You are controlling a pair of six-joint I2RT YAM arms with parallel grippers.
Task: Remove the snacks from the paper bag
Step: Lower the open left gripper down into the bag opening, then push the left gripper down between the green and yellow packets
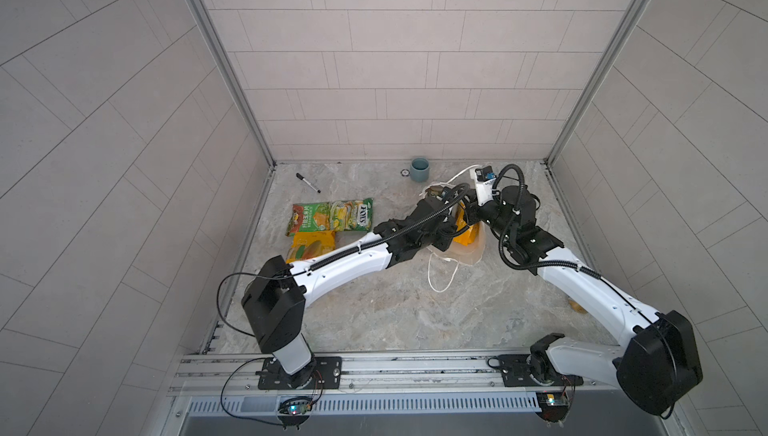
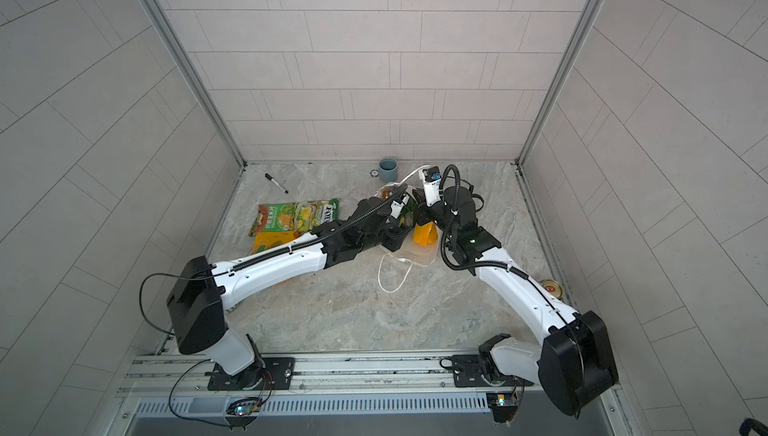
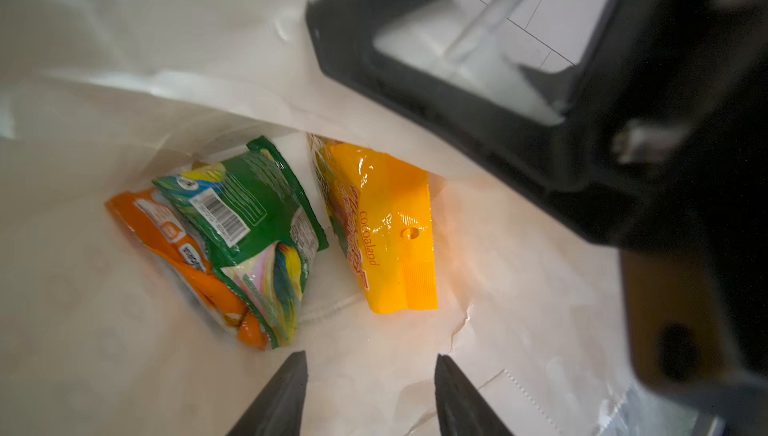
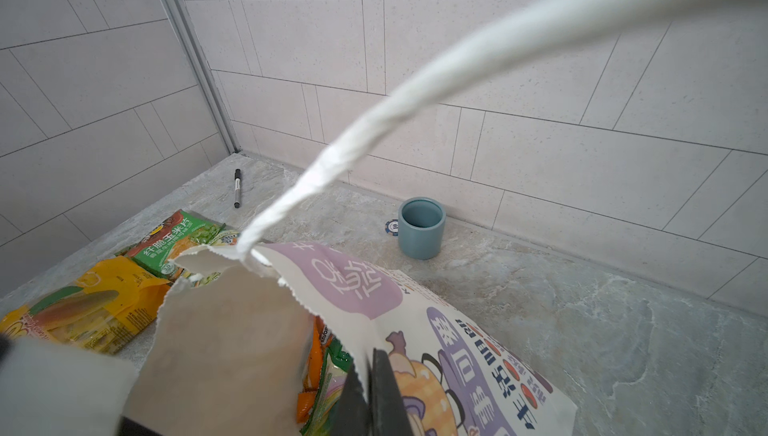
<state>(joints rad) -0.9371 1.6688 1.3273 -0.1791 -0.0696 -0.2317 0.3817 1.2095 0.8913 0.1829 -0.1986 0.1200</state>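
Note:
The paper bag [image 4: 457,330] lies with its mouth held up, and my right gripper [image 4: 368,375] is shut on its rim. My left gripper [image 3: 370,361] is inside the bag, open, with nothing between its fingers. Ahead of it in the bag lie three snacks: an orange packet [image 3: 166,226], a green packet [image 3: 249,213] resting on the orange one, and a yellow-orange packet [image 3: 386,226] apart from them. Three more snacks lie on the table left of the bag [image 1: 469,253]: a green one [image 1: 309,218], a yellow-green FOX'S one [image 1: 353,214] and a yellow one [image 1: 309,247].
A black marker pen [image 1: 308,183] lies at the back left. A grey-blue cup [image 1: 419,169] stands by the back wall with a small chip [image 1: 404,172] beside it. One white cord handle [image 1: 442,276] trails on the table. A round tin [image 2: 551,288] sits by the right wall.

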